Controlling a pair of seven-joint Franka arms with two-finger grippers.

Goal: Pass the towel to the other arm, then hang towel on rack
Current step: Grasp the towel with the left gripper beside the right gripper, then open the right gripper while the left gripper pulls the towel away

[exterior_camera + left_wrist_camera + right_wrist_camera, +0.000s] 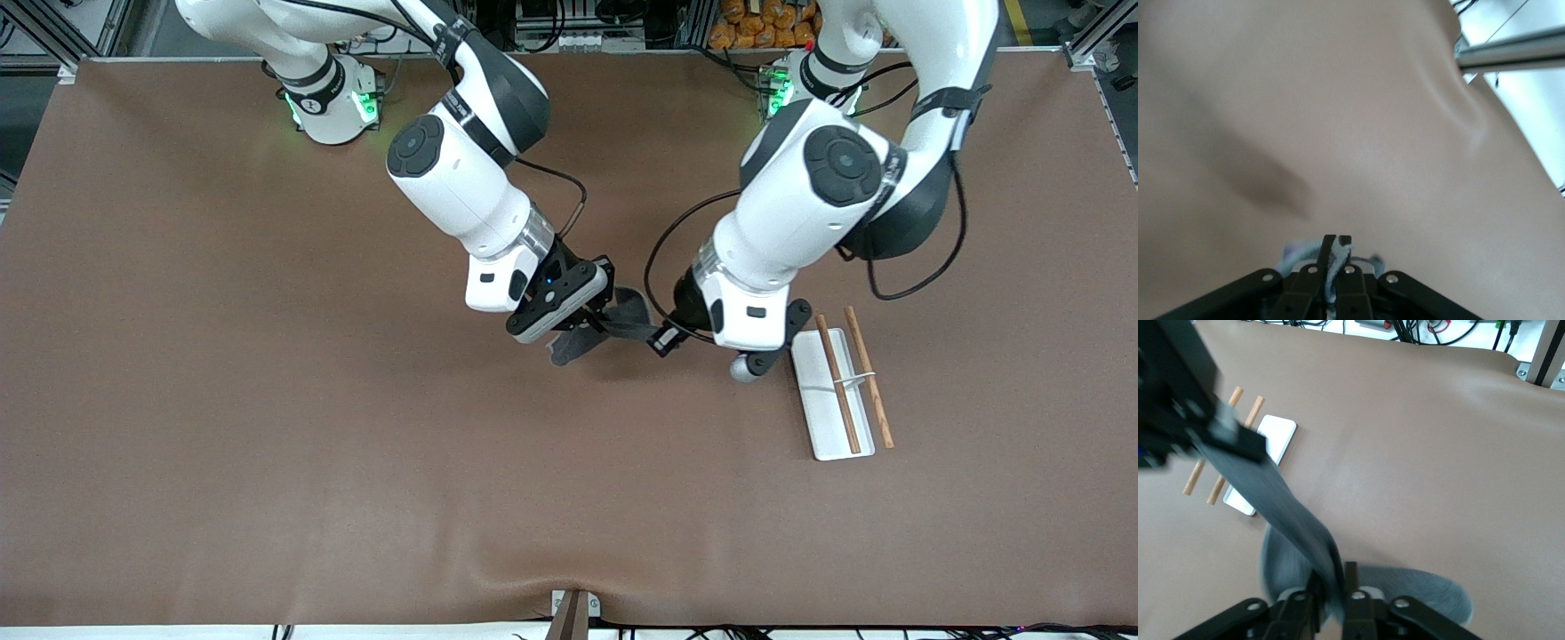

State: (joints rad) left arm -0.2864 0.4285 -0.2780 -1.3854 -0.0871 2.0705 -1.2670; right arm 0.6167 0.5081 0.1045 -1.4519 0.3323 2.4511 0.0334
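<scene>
The dark grey towel [628,313] hangs stretched in the air between both grippers, over the middle of the table. My right gripper [592,322] is just opening to let go of one end, and a loose flap droops below it. My left gripper [663,339] is shut on the other end. In the right wrist view the towel [1286,515] runs from my right gripper [1335,572] up to the left gripper [1231,439]. In the left wrist view my left gripper [1337,241] pinches a fold of towel [1333,267]. The rack [822,396] lies on the table beside the left gripper, toward the left arm's end, and shows in the right wrist view [1275,433].
The brown table cover has a ridge near the front edge by a small bracket [573,609]. An aluminium frame post [1511,57] stands at the table's edge. Cables [1405,328] lie along the table edge.
</scene>
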